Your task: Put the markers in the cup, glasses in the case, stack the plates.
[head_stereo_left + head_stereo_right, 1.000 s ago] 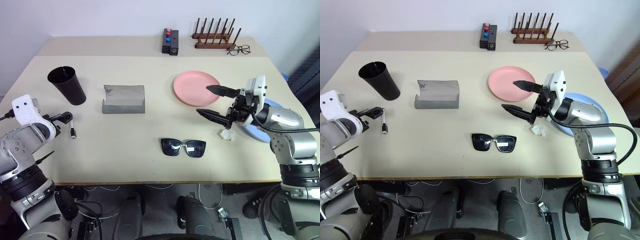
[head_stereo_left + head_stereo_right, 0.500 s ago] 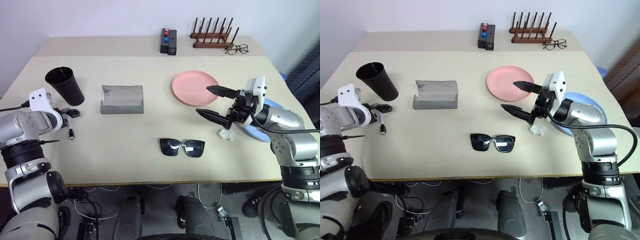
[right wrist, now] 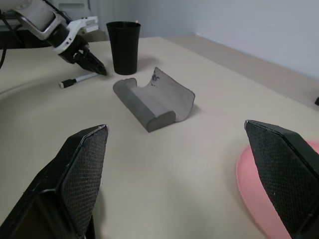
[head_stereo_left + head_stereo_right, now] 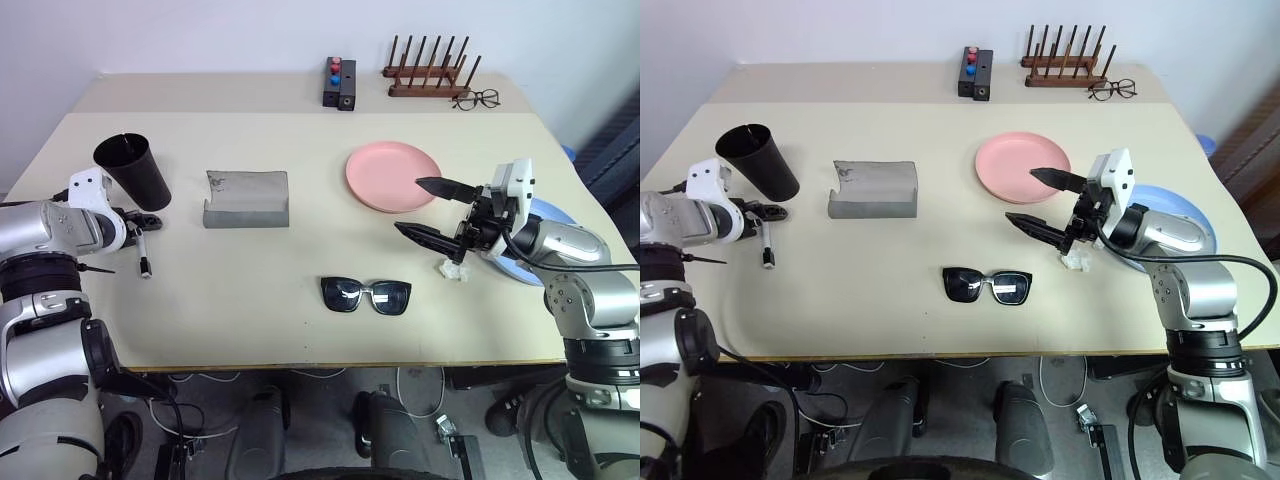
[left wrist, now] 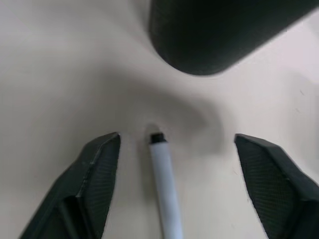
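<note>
Taking the cup [image 4: 134, 171] as landmark, we judged all steps unfinished: pink plate [image 4: 392, 176] and blue plate [image 4: 1175, 222] far right, unstacked; case [image 4: 247, 198] right, empty; glasses [image 4: 366, 295] beyond; marker [image 5: 165, 189] beside it, between the left gripper's [image 5: 185, 181] parted fingers; right gripper [image 4: 433, 209] agape.

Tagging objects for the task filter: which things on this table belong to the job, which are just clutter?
Job:
- white marker with black tip
- black tapered plastic cup
- black-framed sunglasses
- grey fold-over case
- salmon pink round plate
- light blue round plate

Lying about:
- wooden peg rack
- thin-framed clear spectacles
- black box with red and blue knobs
- small crumpled clear scrap
</note>
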